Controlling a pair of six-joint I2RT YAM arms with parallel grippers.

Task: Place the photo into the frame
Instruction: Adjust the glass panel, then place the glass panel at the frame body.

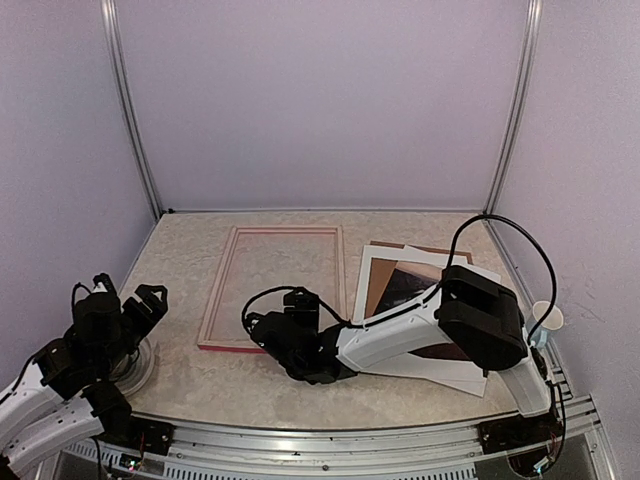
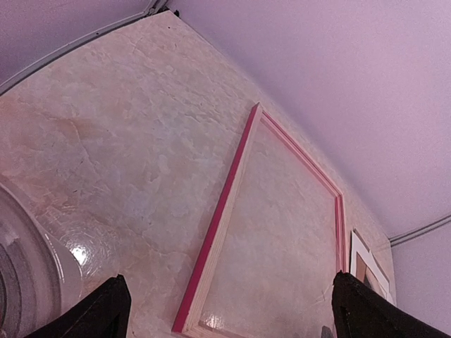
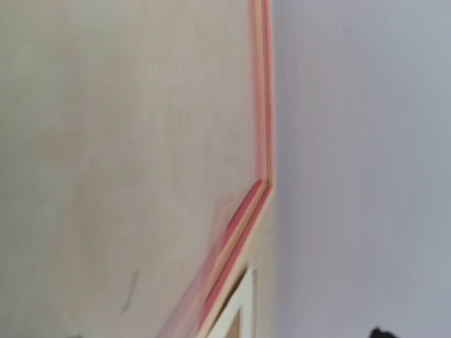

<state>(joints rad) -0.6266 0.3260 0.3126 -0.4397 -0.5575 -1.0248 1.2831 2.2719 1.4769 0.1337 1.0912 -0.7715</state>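
Observation:
The frame [image 1: 215, 300] with pink-red moulding lies flat in the middle of the table. It also shows in the left wrist view [image 2: 218, 211] and the right wrist view [image 3: 243, 218]. The dark reddish photo [image 1: 412, 283] lies in a stack to the right of the frame, mostly hidden under my right arm. My right gripper [image 1: 283, 312] hovers at the frame's near right corner, open and empty; only one fingertip [image 3: 380, 332] shows in its wrist view. My left gripper [image 1: 135, 305] is wide open and empty at the far left [image 2: 236, 313], apart from the frame.
A white mat sheet [image 1: 372, 275] and a brown board lie in the stack with the photo; the mat also shows in the right wrist view [image 3: 236, 320]. A round clear object [image 1: 140, 365] sits under my left gripper. A white cup [image 1: 547, 318] stands at the right edge.

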